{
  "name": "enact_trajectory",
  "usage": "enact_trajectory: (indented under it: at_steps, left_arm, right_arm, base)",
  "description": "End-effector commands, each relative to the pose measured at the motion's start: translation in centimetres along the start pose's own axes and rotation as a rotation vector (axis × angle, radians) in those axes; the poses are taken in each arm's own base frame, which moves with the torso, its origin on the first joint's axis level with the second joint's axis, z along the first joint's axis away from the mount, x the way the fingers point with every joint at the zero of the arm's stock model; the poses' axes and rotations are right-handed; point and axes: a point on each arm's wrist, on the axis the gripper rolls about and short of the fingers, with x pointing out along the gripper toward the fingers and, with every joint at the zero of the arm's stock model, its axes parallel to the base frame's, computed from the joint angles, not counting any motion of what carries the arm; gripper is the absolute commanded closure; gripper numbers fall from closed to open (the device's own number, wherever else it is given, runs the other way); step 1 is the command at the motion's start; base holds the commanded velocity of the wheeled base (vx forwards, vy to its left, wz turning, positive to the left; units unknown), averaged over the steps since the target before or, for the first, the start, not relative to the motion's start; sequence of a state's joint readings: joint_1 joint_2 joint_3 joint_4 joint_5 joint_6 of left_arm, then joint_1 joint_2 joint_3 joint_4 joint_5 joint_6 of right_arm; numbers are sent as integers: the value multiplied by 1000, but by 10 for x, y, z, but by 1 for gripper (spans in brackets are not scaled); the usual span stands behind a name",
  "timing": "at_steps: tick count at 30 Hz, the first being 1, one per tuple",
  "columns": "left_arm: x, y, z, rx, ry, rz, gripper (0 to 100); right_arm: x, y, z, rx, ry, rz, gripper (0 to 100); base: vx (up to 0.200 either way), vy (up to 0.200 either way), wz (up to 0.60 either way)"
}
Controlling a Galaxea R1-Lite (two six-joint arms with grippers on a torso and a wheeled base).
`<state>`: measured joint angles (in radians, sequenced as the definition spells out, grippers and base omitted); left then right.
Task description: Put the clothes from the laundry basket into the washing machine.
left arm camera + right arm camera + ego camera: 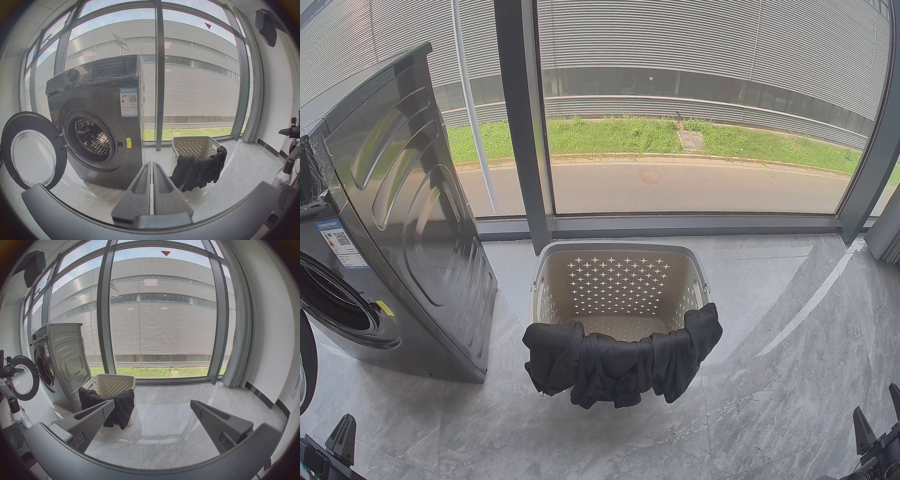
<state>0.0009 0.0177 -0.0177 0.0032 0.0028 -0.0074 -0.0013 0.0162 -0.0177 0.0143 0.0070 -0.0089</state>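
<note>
Clothes point(622, 365) drape the basket's point(615, 246) near rim, beside the washer point(406, 206). Right hand point(152, 405) gapes empty; left hand point(152, 165) closed on nothing. Best pinch the bunched middle so nothing trails.

Black clothes point(619, 365), beige laundry basket point(619, 246) with star-shaped perforations, dark grey washing machine point(425, 237), pale grey marbled floor point(800, 387)

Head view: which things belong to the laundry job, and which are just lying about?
Job: laundry basket; black clothes draped over its near rim; washing machine, its door open.
Just there: window frame; grey curtain.
</note>
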Motion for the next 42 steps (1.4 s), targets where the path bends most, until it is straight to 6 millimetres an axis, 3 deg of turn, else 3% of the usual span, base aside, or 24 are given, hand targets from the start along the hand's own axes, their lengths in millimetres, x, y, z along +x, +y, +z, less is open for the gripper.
enact_trajectory:
  at_steps: [1, 2, 5, 8, 12, 13, 15, 17, 22, 24, 34, 42]
  left_arm:
    - [0, 0, -5, 0, 0, 1, 100]
    - [0, 0, -5, 0, 0, 1, 100]
    - [0, 0, -5, 0, 0, 1, 100]
    - [0, 0, -5, 3, 0, 1, 100]
    - [0, 0, -5, 3, 0, 1, 100]
    - [0, 0, -5, 3, 0, 1, 100]
    - [0, 0, -5, 3, 0, 1, 100]
    - [0, 0, -5, 1, 0, 1, 100]
    - [0, 0, -5, 4, 0, 1, 100]
    - [0, 0, -5, 1, 0, 1, 100]
    - [0, 0, -5, 1, 0, 1, 100]
    - [0, 0, -5, 0, 0, 1, 100]
  right_arm:
    - [0, 0, -3, -11, -2, 6, 0]
    - [-3, 0, 6, -25, -51, 12, 0]
    - [-21, 0, 75, 13, -235, 75, 0]
    - [-10, 0, 100, 79, -105, 147, 0]
    - [6, 3, 89, 89, 76, 303, 0]
    - [23, 6, 78, 99, 200, 372, 0]
    - [28, 7, 74, 102, 242, 398, 0]
    - [49, 11, 66, 118, 366, 484, 0]
    - [75, 16, 62, 131, 490, 526, 0]
    - [95, 19, 59, 146, 569, 523, 0]
    - [149, 27, 39, 164, 726, 507, 0]
    - [164, 32, 29, 158, 765, 512, 0]
  base:
    - [0, 0, 0]
    - [0, 0, 0]
    - [0, 0, 0]
    - [0, 0, 0]
    - [0, 0, 0]
    - [0, 0, 0]
    - [0, 0, 0]
    - [0, 0, 0]
    - [120, 0, 0]
    - [0, 0, 0]
    - [0, 0, 0]
    - [-50, 0, 0]
